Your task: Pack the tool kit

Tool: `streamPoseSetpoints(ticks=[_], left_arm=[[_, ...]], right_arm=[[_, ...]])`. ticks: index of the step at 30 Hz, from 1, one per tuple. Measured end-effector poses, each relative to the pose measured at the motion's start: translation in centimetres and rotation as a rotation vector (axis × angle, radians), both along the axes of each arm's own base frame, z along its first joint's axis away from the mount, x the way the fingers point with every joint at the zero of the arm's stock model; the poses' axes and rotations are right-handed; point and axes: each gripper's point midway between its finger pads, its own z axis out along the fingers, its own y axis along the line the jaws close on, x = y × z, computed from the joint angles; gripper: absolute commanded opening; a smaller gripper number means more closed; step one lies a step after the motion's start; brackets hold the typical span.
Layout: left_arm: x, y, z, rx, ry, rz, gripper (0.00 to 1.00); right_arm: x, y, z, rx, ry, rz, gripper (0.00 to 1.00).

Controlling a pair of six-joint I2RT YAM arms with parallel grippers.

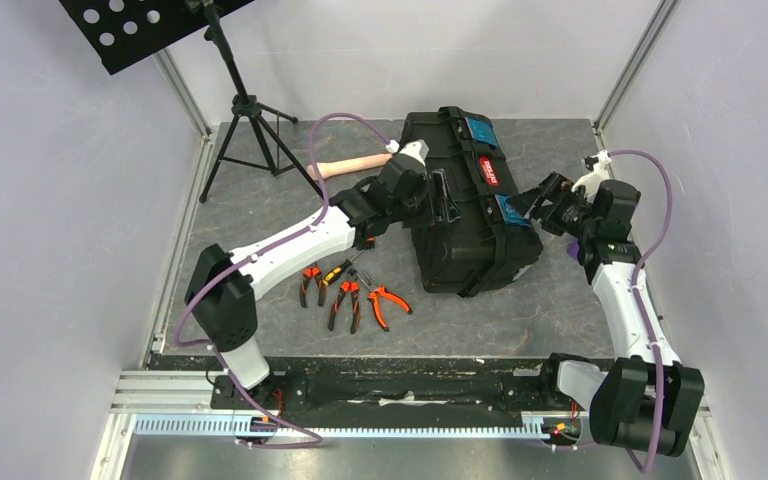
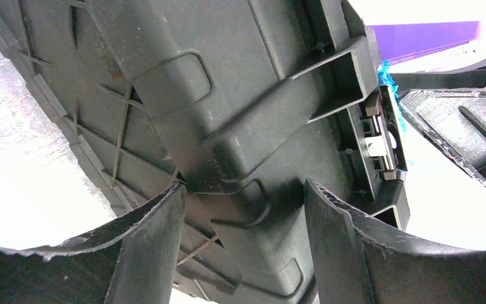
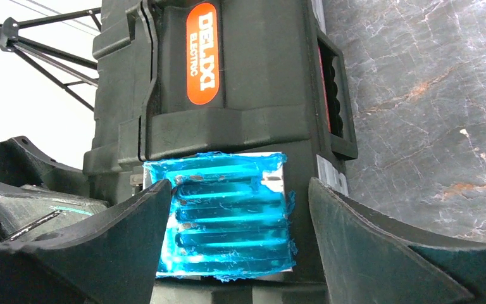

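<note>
The black toolbox (image 1: 460, 230) lies mid-table between the arms, with the left gripper (image 2: 243, 196) spread wide around a rib on its side, the right gripper (image 3: 239, 190) gaping astride a blue latch (image 3: 224, 215), and the pliers (image 1: 390, 297) loose on the table nearby.

The table (image 1: 560, 300) has a dark grey, marbled top inside a metal frame. A black toolbox (image 1: 465, 215) lies askew on it, from the middle towards the back. A beige handle (image 1: 350, 165) lies at the back, just left of the toolbox. A tripod (image 1: 248, 105) stands with its feet on the back left corner. Near the front, left of the toolbox, three orange pliers lie close together: the left pair (image 1: 310, 284), the middle pair (image 1: 346, 304) and the right pair (image 1: 390, 302). A yellow-and-black screwdriver (image 1: 339, 268) lies just behind them. A purple thing (image 1: 572, 251), mostly hidden, sits right of the toolbox.
</note>
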Motion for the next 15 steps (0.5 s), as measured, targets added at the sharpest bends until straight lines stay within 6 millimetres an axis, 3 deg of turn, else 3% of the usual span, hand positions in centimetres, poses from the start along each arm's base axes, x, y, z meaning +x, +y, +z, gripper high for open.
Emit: streamPoseSetpoints(ticks=[8, 15], left_arm=[[0.02, -0.14, 0.01, 0.01, 0.002, 0.001, 0.72], [-0.02, -0.23, 0.02, 0.018, 0.005, -0.003, 0.72]], right_arm=[[-0.13, 0.35, 0.24, 0.017, -0.011, 0.025, 0.78], [-0.3, 0.16, -0.07, -0.01, -0.005, 0.031, 0.82]])
